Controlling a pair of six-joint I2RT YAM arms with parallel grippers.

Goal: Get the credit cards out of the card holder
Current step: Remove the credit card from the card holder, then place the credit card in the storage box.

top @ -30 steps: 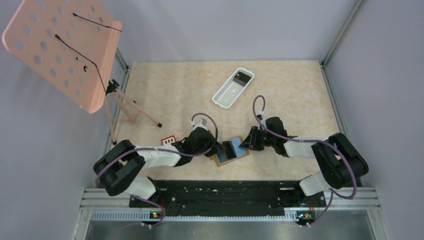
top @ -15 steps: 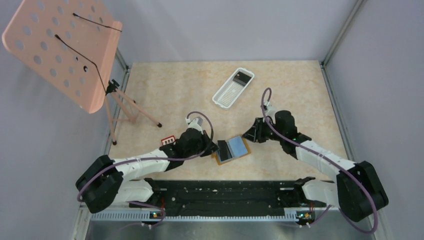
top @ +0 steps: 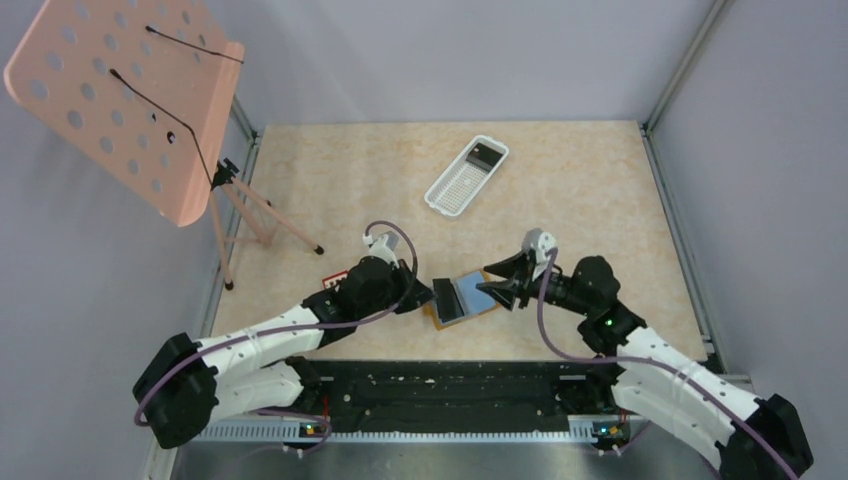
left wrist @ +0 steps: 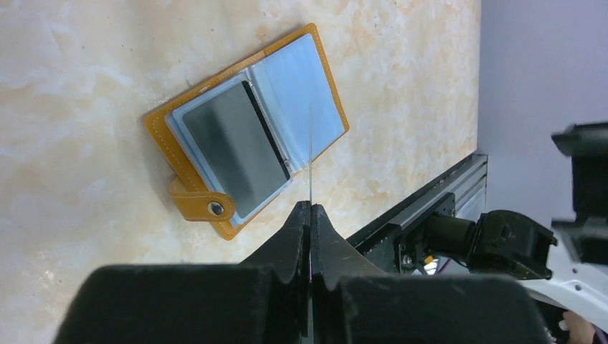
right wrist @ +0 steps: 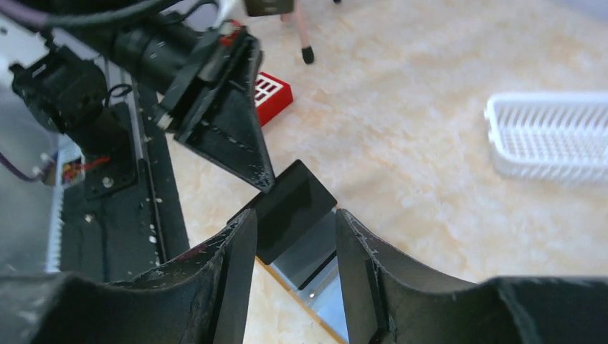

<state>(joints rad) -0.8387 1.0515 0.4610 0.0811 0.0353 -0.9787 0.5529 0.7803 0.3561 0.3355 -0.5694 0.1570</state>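
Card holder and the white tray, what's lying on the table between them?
Nothing. In the top view, the table between the card holder and the white tray is bare.

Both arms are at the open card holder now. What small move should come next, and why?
Probably bring the right tool in and close it on the dark panel. The left tool is shut on that panel's corner, holding it raised above the open card holder, and the right jaws stand open still short of it. Whether it is a card or a sleeve I cannot tell.
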